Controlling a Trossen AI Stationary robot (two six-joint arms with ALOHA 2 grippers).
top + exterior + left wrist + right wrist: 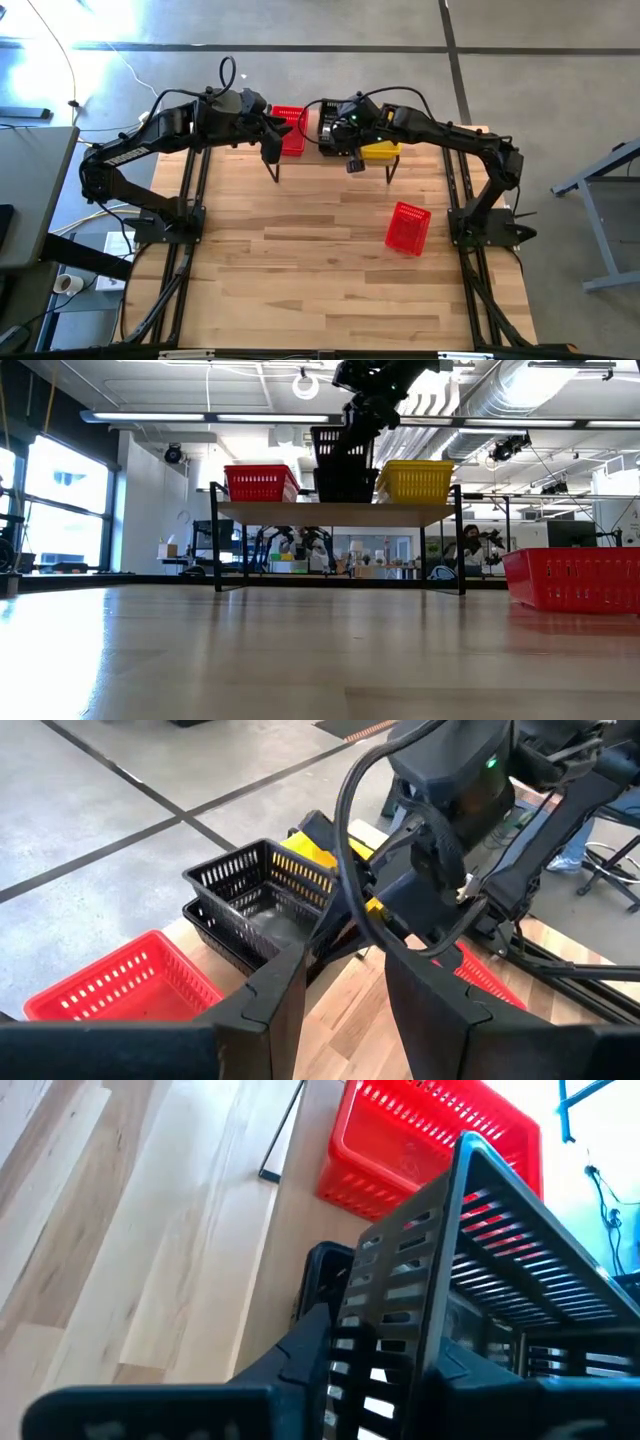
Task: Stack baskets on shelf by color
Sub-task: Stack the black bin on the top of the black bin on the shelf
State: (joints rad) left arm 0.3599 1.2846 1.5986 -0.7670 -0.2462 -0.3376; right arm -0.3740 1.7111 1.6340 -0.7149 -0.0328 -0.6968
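The shelf (300, 513) stands at the table's far edge. On it, left to right, stand a red basket (260, 482), a black basket (345, 484) and a yellow basket (413, 480). My right gripper (362, 412) is shut on a second black basket (340, 446) right above the first. Another red basket (407, 228) lies on the table at the right. My left gripper (345, 990) is open and empty, over the shelf's left part beside the red basket (288, 130). My right gripper pinches one wall of the upper black basket (420, 1320) between its two fingers, one inside the basket and one outside, below the rim (470, 1155). The fingers come from above, slanting down. The basket sits over the lower black basket's mouth (215, 915), a little tilted.
The shelf's thin black legs (275, 172) stand on the tabletop. The wide wooden tabletop (300, 260) stretches toward the near edge. The two arms are close together over the shelf. Beyond the table lies a room with desks and equipment.
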